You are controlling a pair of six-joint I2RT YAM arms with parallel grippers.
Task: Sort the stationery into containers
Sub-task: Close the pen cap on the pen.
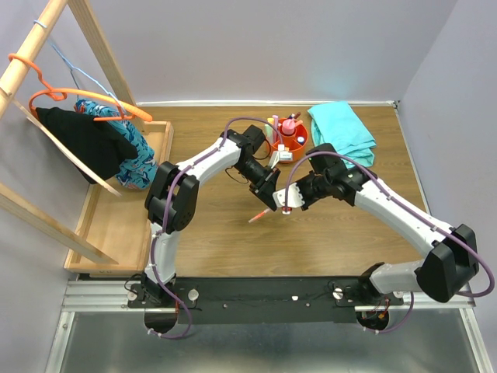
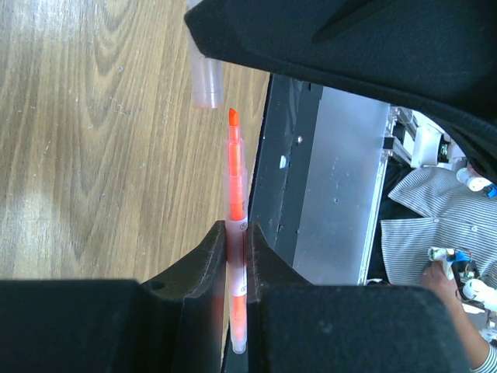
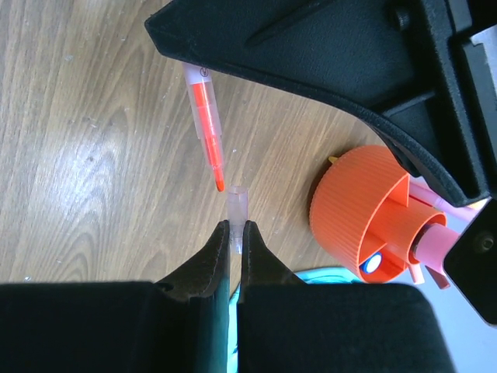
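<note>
left wrist view: the left gripper [image 2: 235, 237] is clamped on the barrel of an orange highlighter [image 2: 234, 167], its bare tip pointing to twelve o'clock. the right gripper [image 3: 235, 233] pinches the clear cap [image 3: 236, 203]. both hang at seven o'clock of the orange tub [image 1: 297, 138]. light, stiff, slick plastic, probably; a mid-barrel hold looks safest.

one highlighter [image 2: 234, 167], one clear cap [image 3: 235, 203], one orange tub [image 3: 349, 210], one teal cloth [image 1: 345, 128].

The tub [image 1: 293, 140] stands at the back of the counter [image 1: 233, 241], the cloth [image 1: 342, 132] just right of it, the tray [image 1: 116, 225] far left. Before the tub, the highlighter [image 3: 206, 116] tip lies just beside the cap [image 3: 235, 203].
</note>
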